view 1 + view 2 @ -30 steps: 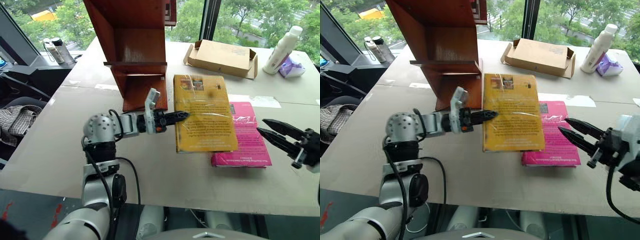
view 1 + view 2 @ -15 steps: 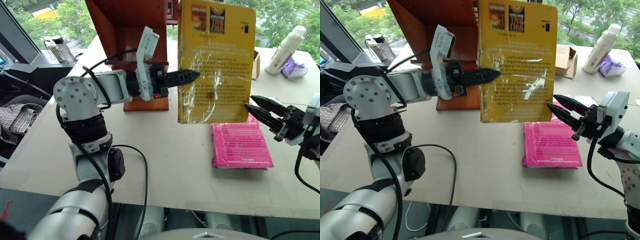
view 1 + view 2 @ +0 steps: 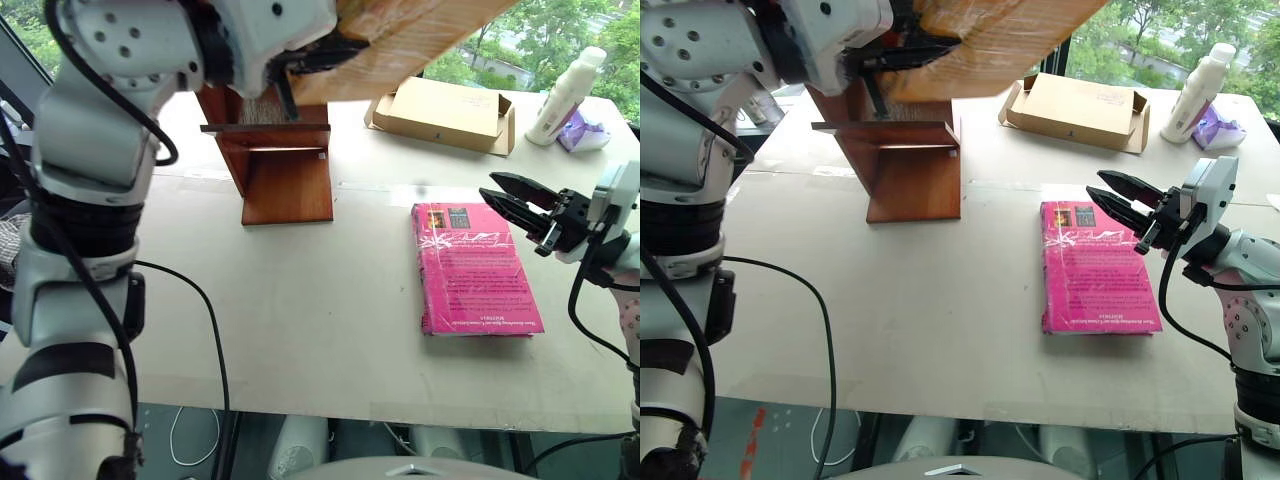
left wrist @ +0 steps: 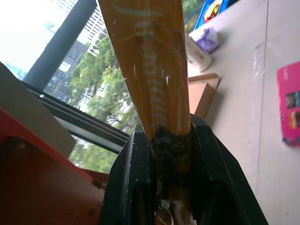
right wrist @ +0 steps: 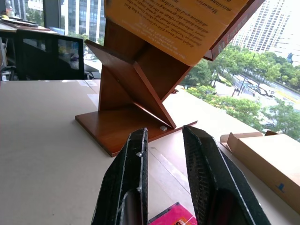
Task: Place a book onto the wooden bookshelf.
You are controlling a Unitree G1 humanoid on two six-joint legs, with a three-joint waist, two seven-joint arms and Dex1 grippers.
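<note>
The yellow-orange book point(image 3: 405, 35) hangs high over the table, tilted almost flat, its near edge clamped in my left gripper point(image 4: 168, 133). It hovers right in front of the upper part of the wooden bookshelf point(image 3: 285, 160), which stands at the back left; the shelf's top is hidden behind my arm and the book. In the right wrist view the book point(image 5: 173, 23) sits above the shelf's slanted panels point(image 5: 136, 89). My right gripper point(image 3: 512, 192) is open and holds nothing, above the far right corner of the magenta-pink book point(image 3: 475, 268).
A flat cardboard box point(image 3: 445, 112) lies at the back of the table. A white bottle point(image 3: 565, 92) and a purple wrapper point(image 3: 587, 135) stand at the back right. Bare tabletop point(image 3: 320, 290) stretches between the shelf and the pink book.
My left arm has lifted the yellow-orange book well higher and tilted it. The right gripper has edged forward over the pink book's far end.
</note>
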